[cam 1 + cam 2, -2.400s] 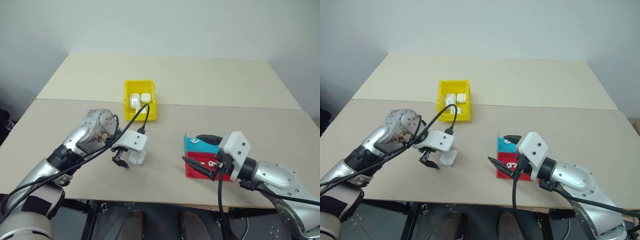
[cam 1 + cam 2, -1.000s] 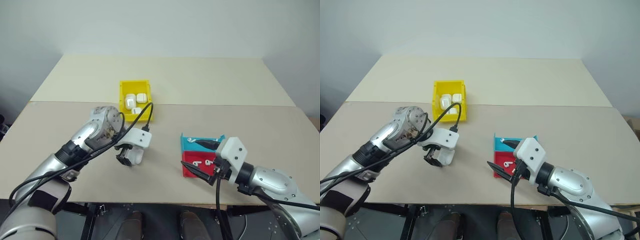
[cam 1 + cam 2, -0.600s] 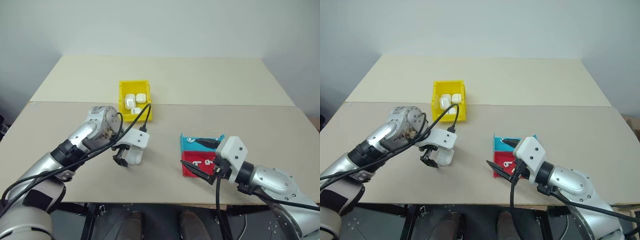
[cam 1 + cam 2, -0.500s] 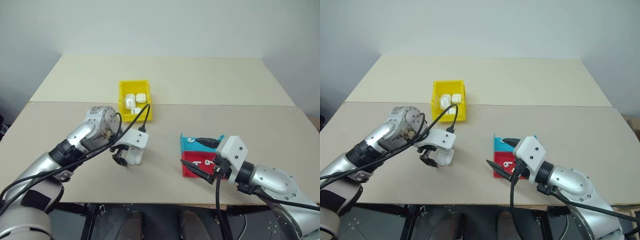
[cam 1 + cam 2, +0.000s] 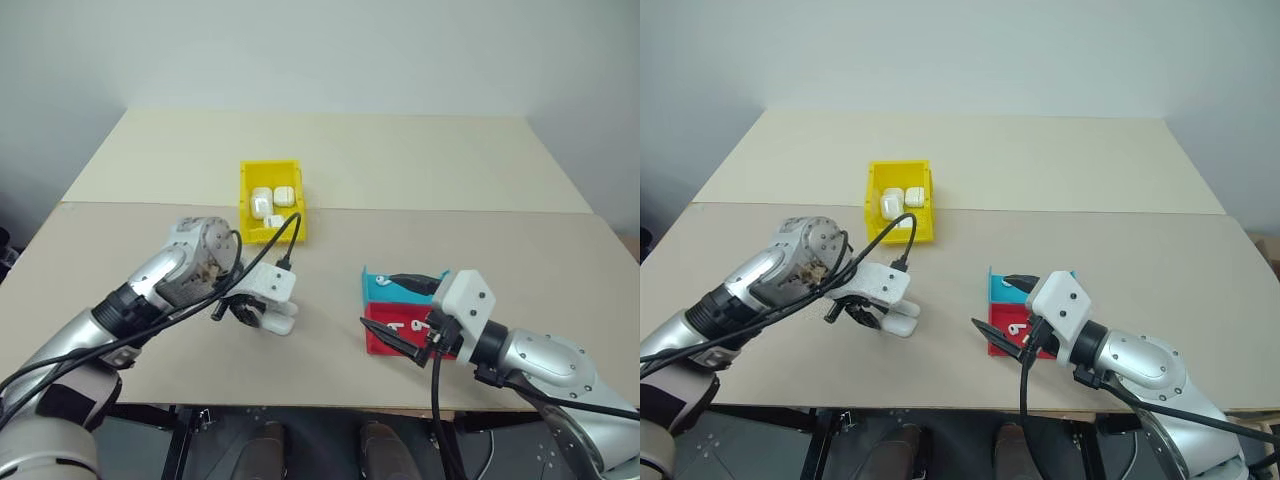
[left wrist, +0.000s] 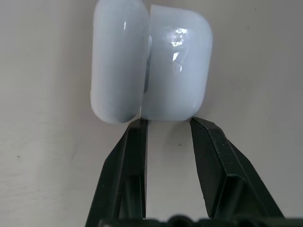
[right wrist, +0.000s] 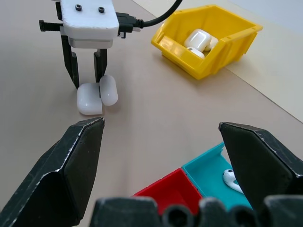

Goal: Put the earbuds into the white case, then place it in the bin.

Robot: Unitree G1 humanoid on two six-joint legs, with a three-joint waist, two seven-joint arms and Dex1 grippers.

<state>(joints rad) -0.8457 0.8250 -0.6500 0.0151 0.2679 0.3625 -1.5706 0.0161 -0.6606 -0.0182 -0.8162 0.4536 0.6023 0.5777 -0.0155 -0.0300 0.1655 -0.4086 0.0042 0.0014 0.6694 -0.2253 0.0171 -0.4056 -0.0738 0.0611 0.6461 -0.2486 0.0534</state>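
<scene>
At the table's near left, our left gripper points down over the case. Its fingers stand narrowly apart with bare table between them, and their tips are at the edge of the case's body. We cannot tell whether they press it. The case lies flat on the table with its lid swung open beside the body, well short of the bin, which already holds other white cases.

Our right gripper hovers spread wide and empty over the red tray and blue tray, where the earbuds lie loose, two in the red and one in the blue.

We judge the case light, stiff and slick. Its rounded gloss gives pads little to bite on, so it may squirt out or skate across the table. We think the best hold is across the flat faces of the body, clear of the hinge and lid, so the lid stays free for loading. The earbuds look lighter and slipperier, and should be pinched at the bud rather than the thin stem.

A second ago the case stood more upright under the left gripper, whose fingers were spread wide. Now it lies flat and open on the table and the fingers have drawn much closer together. The right gripper and trays look unchanged.
</scene>
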